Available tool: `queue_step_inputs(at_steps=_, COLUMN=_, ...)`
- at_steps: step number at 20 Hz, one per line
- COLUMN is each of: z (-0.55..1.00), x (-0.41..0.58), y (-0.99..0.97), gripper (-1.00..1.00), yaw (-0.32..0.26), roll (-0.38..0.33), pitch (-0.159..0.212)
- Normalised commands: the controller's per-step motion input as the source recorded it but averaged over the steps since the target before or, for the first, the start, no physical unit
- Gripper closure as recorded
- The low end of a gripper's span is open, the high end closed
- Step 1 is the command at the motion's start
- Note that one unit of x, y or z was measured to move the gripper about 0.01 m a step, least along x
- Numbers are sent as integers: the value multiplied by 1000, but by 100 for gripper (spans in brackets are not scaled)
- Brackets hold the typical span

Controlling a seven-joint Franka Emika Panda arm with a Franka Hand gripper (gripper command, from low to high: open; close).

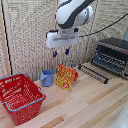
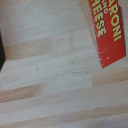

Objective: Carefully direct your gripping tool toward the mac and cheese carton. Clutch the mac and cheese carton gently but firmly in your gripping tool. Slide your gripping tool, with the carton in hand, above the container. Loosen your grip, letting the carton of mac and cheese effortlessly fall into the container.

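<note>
The mac and cheese carton [image 1: 65, 77] stands upright on the wooden table, orange-yellow with red print, just right of a blue mug in the exterior view. My gripping tool [image 1: 61, 52] hangs above it, a clear gap over the carton's top, blue-tipped fingers apart and empty. The red wire-mesh basket [image 1: 20, 97] with a light blue rim stands at the exterior view's left front, well apart from the carton. In the wrist view, one end of the carton [image 2: 107, 35] shows with red and yellow lettering; the dark tip of one finger shows at the left edge there.
A blue mug [image 1: 47, 77] stands next to the carton. A small red object [image 1: 76, 75] peeks from behind the carton. A dark toaster oven [image 1: 112, 55] with its door dropped open sits at the exterior view's right. A reed wall lies behind.
</note>
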Motion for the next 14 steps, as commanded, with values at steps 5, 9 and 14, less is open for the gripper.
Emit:
queue_step_inputs(at_steps=5, z=-230, x=223, y=-486, gripper=-100, yaw=193, roll=57, pitch=-5)
queue_step_inputs(at_steps=9, z=-277, x=130, y=-451, gripper=-100, yaw=272, roll=41, pitch=0)
queue_step_inputs(at_steps=14, z=-315, x=95, y=-354, gripper=-100, yaw=255, roll=29, pitch=0)
